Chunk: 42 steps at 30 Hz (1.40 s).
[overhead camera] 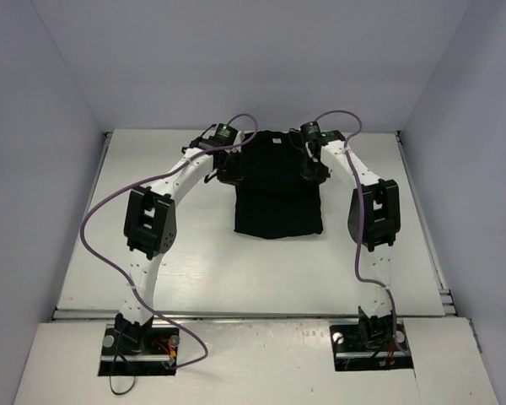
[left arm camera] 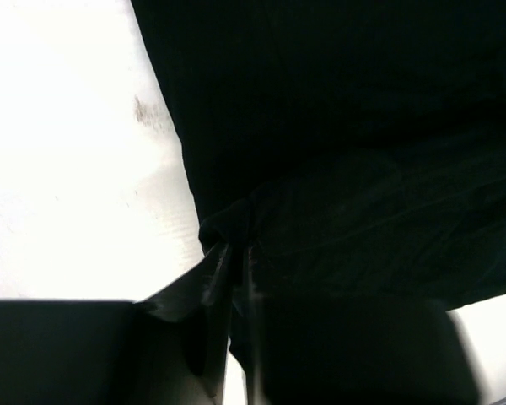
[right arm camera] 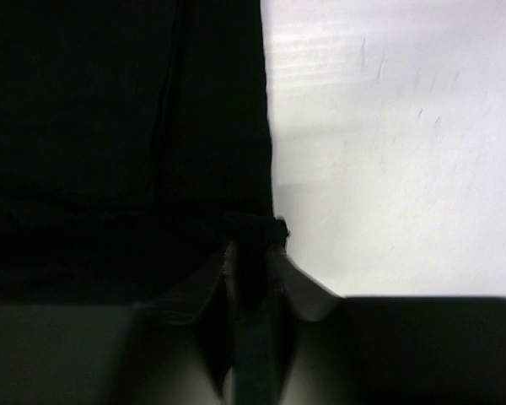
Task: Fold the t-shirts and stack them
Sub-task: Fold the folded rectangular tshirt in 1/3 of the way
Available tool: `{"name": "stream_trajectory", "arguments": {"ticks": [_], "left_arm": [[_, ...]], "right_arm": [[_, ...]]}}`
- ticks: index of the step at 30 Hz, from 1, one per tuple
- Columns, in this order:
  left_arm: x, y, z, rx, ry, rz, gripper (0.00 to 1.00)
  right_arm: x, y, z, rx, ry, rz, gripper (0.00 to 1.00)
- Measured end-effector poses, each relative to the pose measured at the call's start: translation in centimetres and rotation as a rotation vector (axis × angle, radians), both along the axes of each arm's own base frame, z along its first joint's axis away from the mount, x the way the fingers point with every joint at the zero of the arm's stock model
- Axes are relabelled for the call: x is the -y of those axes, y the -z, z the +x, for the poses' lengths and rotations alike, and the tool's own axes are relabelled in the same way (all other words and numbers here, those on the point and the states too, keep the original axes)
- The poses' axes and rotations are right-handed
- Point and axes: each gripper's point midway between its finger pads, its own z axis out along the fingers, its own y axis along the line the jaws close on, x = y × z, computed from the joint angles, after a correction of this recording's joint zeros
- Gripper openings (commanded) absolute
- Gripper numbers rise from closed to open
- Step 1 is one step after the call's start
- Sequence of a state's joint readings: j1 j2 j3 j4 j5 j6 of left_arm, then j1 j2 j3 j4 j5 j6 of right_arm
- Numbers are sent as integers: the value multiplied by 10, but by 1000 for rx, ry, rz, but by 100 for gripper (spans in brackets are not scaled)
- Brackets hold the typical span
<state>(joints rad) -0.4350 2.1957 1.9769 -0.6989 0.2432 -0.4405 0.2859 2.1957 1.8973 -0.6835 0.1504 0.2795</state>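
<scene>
Where pinched, soft t-shirt (overhead camera: 278,194) apparently bunches.

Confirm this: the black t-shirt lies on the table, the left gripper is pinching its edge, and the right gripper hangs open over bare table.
Not quite. The right gripper is not hanging open: the right wrist view shows its fingers shut on the edge of the t-shirt. The left gripper pinches the other edge, as you said.
</scene>
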Motion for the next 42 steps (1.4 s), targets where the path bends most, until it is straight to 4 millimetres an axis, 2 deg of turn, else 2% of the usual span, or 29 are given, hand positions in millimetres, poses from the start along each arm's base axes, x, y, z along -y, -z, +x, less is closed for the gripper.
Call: {"name": "stream_trajectory", "arguments": {"ticks": [5,9,14,17,20,23,26,30,32,35,38,42], "left_arm": [[-2,0,17,28,3,8,40],[-4,1,34,60,4,18,55],[-10,-23,49,139,4,29,56],[-16,-45,44,179,4,29,57],[-24,-64,18,186,11,30,56],[-31,-71,-27,166,28,31,56],[-31,-62,-71,117,48,16,55],[-33,-25,-112,21,55,-12,54],[-35,-4,-125,-29,50,-16,52],[-37,18,-136,-79,46,-19,49],[-33,25,-136,-78,44,-38,49],[-26,24,-130,-50,52,-76,49]], "right_arm": [[6,-2,19,29,12,10,48],[10,-12,37,67,19,33,49],[22,-38,52,131,30,67,49],[33,-53,49,153,40,84,48],[42,-65,26,146,43,98,46],[46,-71,-14,122,35,129,43],[43,-72,-51,92,23,165,42],[37,-59,-90,70,14,218,40],[35,-47,-109,41,18,238,36],[34,-23,-132,-5,29,261,35],[31,-2,-150,-57,34,282,36],[26,10,-154,-58,36,314,37]]}}
